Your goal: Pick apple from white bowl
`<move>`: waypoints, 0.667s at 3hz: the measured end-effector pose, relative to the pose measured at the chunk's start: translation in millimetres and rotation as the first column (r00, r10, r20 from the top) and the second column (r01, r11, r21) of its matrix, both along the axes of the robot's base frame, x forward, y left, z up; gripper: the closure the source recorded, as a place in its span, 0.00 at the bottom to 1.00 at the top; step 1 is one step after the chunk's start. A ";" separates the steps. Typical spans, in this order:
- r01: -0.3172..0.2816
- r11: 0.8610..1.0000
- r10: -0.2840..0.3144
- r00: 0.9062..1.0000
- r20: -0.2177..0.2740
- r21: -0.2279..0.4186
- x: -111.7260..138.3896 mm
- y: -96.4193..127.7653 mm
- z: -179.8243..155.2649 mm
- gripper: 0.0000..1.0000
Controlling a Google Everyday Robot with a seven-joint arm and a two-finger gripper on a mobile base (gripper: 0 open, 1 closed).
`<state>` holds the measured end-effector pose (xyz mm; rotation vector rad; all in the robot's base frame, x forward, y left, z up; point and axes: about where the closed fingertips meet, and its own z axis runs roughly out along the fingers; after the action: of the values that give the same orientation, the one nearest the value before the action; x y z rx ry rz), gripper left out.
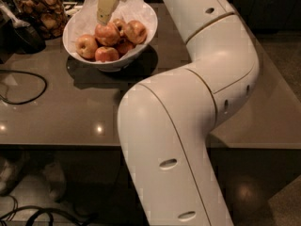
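The white bowl, lined with crinkled white paper, stands on the dark table at the upper left and holds several apples. The apple, the largest, red-orange one, lies at the top of the pile. My gripper hangs at a tilt over the bowl, its pale tip just above or touching the apple's upper left side. My big white arm fills the centre and right of the view. Smaller apples lie to the right, to the left and in front.
A glass jar of brown snacks stands left of the bowl, with a dark object next to it. A black cable loops on the table at left. The table's front edge runs below it, and the floor shows underneath.
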<state>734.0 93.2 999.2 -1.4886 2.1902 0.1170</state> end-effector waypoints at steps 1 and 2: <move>-0.008 1.000 0.008 1.000 -0.004 -0.001 0.5 2.5 -2.6 0.29; -0.016 1.000 0.016 0.999 -0.031 -0.004 2.5 8.3 -16.7 0.30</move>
<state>736.6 101.4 982.5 -1.5167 2.2044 0.1419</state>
